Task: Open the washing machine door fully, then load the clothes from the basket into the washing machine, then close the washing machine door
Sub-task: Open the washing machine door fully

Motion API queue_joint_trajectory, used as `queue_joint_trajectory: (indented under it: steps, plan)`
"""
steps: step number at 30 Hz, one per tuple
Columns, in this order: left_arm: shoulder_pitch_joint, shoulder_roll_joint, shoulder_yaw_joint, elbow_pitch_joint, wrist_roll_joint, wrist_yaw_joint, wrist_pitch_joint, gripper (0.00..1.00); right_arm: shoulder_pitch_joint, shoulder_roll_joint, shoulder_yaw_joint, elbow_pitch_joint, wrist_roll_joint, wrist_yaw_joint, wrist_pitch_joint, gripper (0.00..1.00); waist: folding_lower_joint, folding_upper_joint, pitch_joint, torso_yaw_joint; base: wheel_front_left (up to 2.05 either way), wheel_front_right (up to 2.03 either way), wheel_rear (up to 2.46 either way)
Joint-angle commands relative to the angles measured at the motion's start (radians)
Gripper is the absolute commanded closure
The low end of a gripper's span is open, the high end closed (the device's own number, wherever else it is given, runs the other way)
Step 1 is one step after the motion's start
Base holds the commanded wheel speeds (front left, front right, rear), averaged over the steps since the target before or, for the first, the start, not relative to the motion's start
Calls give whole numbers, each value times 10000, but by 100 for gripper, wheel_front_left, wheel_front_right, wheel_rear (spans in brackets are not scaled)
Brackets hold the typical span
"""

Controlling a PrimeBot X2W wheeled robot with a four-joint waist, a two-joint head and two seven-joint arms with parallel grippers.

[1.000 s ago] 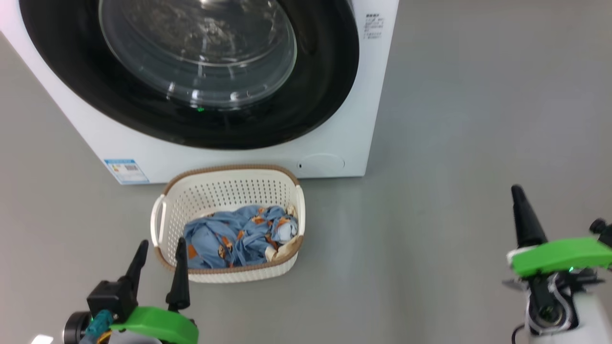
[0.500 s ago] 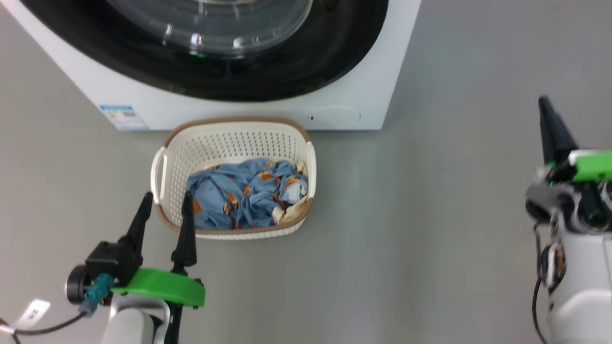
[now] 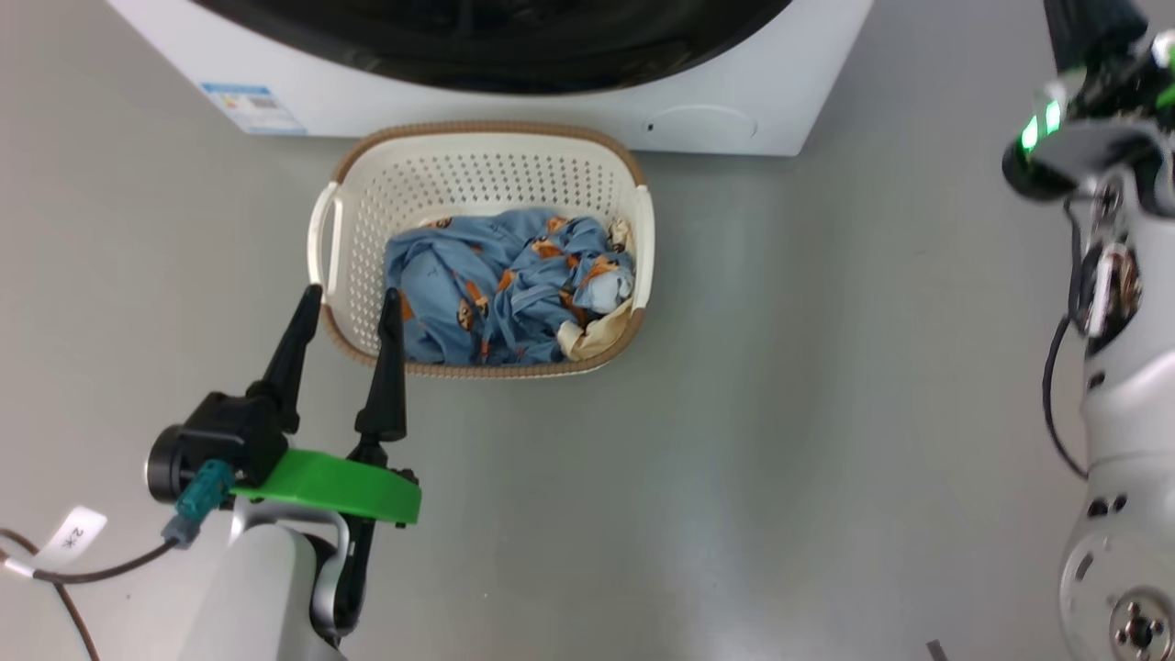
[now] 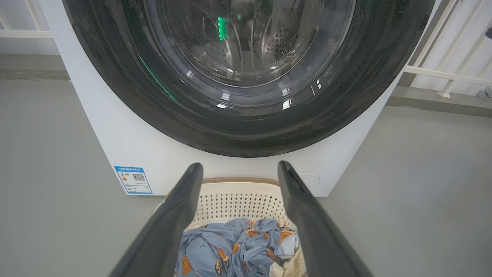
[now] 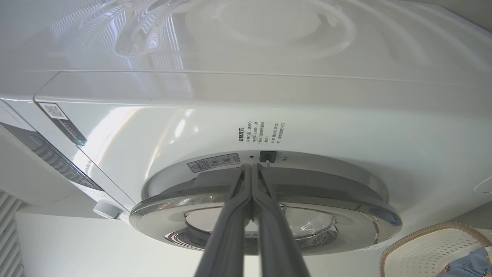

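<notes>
Nothing done yet; washing machine door (image 4: 246, 138) slightly ajar; clothes (image 3: 500, 294) all in basket (image 3: 477, 174) on floor just before the washing machine (image 3: 514, 106); left pincer (image 3: 352, 298) open, empty, near basket rim; right pincer (image 5: 250, 169) closed, pointing at door edge; opening, loading, closing remain.

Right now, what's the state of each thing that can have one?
washing machine door, ajar
basket, upright, loaded
clothes, crumpled inside basket
left gripper, jaws open, empty
right gripper, jaws shut, empty, pointing at door edge
</notes>
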Motion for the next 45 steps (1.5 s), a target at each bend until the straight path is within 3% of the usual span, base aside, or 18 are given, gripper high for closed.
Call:
queue_joint_trajectory:
  steps: [1,23,45]
  plan:
    - [-198,198,237,-278,-87,39,-82,0,-437,47,233,-157,87,16,161,100,0,-1,302,261,0,0,0]
    - [-771,197,-205,-494,-347,172,-82,0,-4541,-181,939,2468,-1373,16,868,100,0,-1,1267,782,0,0,0]
    - [-769,197,-272,-441,-494,290,-82,0,-4555,-461,1084,3003,-1967,16,2068,100,0,-1,1168,852,0,0,0]
